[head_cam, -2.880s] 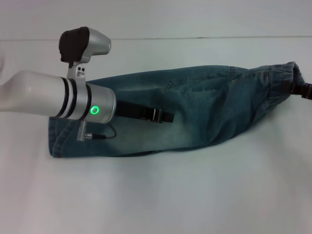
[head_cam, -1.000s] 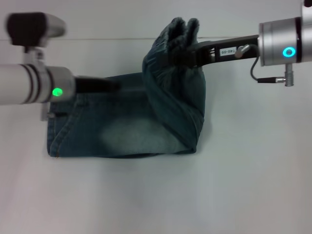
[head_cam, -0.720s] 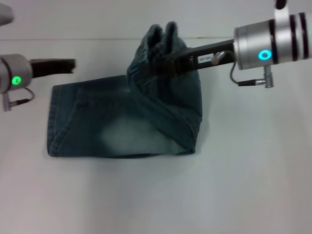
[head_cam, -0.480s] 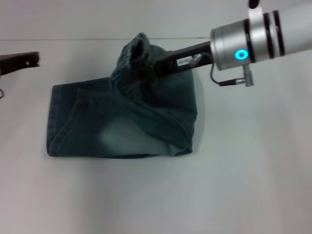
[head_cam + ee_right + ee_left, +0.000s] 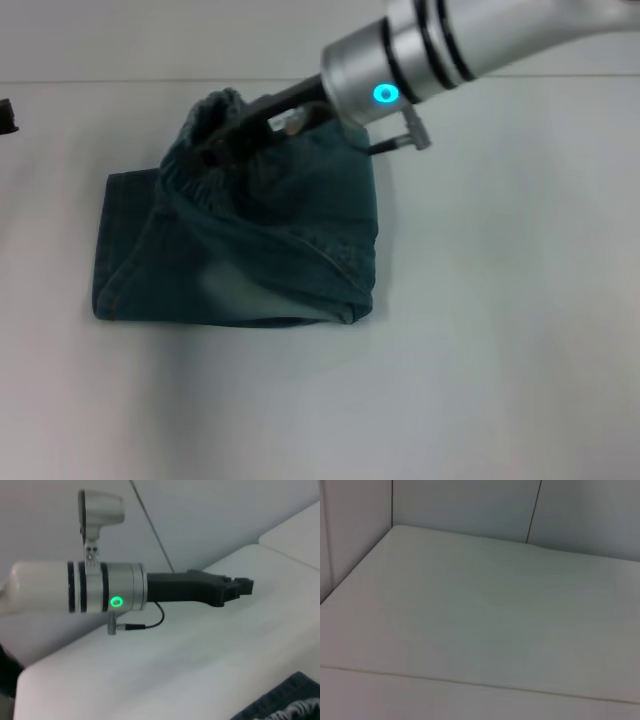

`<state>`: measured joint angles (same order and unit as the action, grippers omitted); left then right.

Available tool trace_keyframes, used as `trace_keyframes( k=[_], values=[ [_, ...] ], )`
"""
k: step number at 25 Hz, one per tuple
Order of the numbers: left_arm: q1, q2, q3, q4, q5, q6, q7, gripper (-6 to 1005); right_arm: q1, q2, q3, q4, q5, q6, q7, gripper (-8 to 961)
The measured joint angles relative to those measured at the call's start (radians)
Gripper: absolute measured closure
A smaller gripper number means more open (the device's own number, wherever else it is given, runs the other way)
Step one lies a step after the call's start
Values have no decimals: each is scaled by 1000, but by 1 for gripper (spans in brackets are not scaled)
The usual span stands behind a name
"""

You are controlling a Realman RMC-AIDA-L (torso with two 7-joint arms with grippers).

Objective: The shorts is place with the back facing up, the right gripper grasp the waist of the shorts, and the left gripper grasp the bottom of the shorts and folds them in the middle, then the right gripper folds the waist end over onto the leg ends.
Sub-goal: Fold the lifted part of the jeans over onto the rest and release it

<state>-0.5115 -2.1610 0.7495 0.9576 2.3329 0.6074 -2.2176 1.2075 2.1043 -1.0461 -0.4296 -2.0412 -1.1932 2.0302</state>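
1. I have the right gripper (image 5: 222, 143) closed on the waist (image 5: 205, 125) of the shorts (image 5: 240, 250), its dark fingers buried in the bunched elastic, holding that end lifted above the rest of the denim.

2. The shorts lie left of centre on the white table (image 5: 500, 350), long axis running left to right. The lower layer sits flat, with a fold crease at the right end (image 5: 362, 300) and the leg ends (image 5: 103, 250) at the left edge.

3. What matters for my next move: the leg ends lie to the left of the gripper and a little nearer, and lower. The waist hangs over the far part of the flat layer, near but not yet over the left edge. I judge I must carry it on leftward along the long axis and down, so that the waistband lands on the hems.

4. The left gripper (image 5: 235, 587) is well clear at the far left, only a dark sliver in the head view. From the right wrist view it holds nothing; I cannot tell how far open it is. The right arm is the one placed to finish.
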Motion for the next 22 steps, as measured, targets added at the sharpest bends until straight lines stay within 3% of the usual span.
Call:
trace_keyframes(
  k=[9,22],
  values=[
    [5,-2,11,-15,0,9,4,934,75,11,-161,-6,9,69,1,880],
    [-3,-4,42,-31,0,35,-4,934,79,11,-225,-44,19,129,-54,875]
  ],
)
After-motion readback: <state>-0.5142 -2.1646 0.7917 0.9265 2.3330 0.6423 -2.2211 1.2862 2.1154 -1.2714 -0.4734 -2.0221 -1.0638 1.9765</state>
